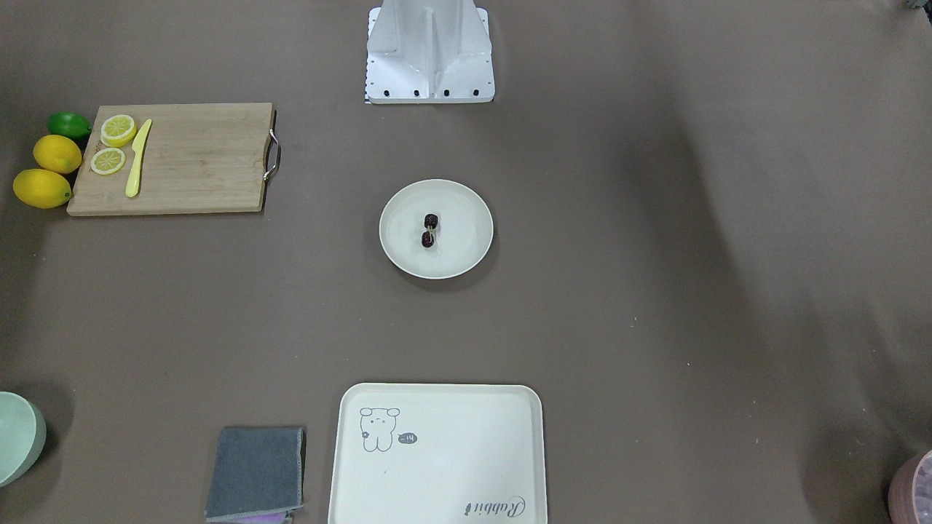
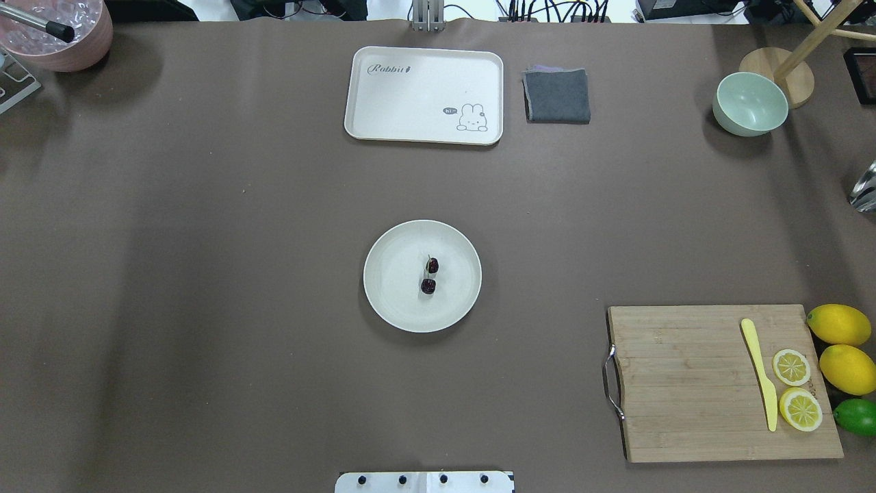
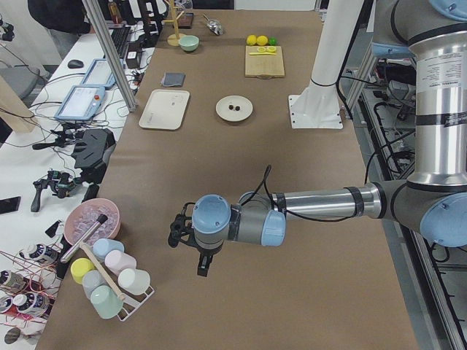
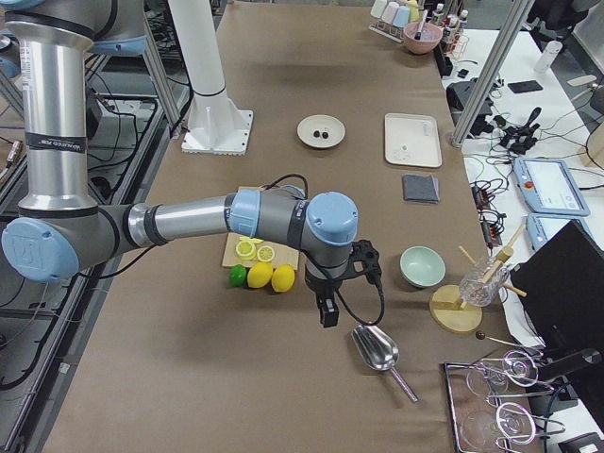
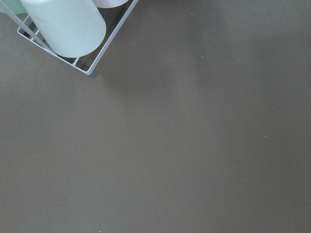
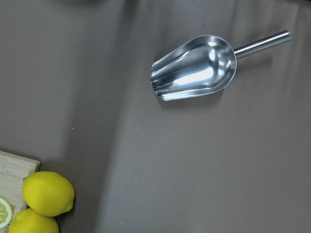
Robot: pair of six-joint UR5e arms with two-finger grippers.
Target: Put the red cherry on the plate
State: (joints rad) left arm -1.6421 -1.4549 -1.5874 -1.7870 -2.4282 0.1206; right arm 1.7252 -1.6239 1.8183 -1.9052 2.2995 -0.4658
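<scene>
The red cherry, a joined pair of tiny dark glossy fruits, lies near the middle of the round cream-white plate at the table's centre. Both also show small in the side views: cherry on plate. My left gripper hangs over the table's left end beside a cup rack, far from the plate. At the opposite end, my right gripper hovers near the lemons. Only the side views show the grippers, so I cannot tell whether either is open or shut.
A wooden cutting board carries lemon slices and a yellow knife, with lemons and a lime beside it. A rabbit tray, grey cloth and green bowl sit far off. A metal scoop and cup rack lie at the ends.
</scene>
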